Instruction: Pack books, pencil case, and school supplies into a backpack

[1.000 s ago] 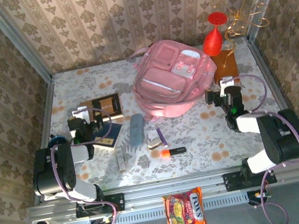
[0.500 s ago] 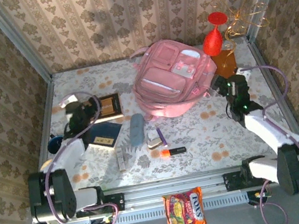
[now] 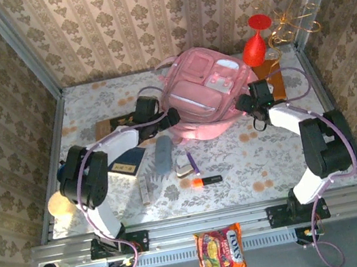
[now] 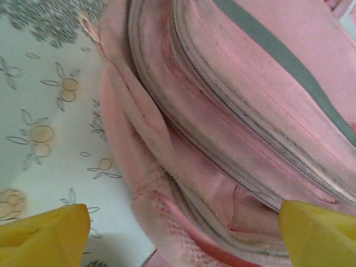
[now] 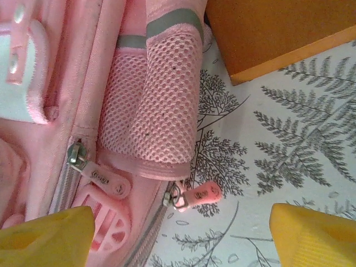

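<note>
Over the last second both arms have swung inward from the table's outer sides. The left gripper (image 3: 170,116) now stands at the left flank of the backpack (image 3: 206,94) and the right gripper (image 3: 245,104) at its right flank. Both have their jaws spread wide and pinch nothing. Whether any fingertip touches the fabric cannot be told. The backpack lies at the far centre of the table, close to the back wall. In the right wrist view only a narrow strip of tabletop separates its mesh side pocket (image 5: 161,122) from the orange-brown slab (image 5: 278,33), and a pink zip pull (image 5: 198,196) lies in that strip. The near right of the table is open. In front of the backpack's left corner lie the pencil case (image 3: 163,153), the navy book (image 3: 128,162), the purple pen (image 3: 192,162) and the marker (image 3: 204,181), all apart from both grippers. The left arm covers part of the brown book (image 3: 109,126). Both wrist views cut the backpack off at close range.
</note>
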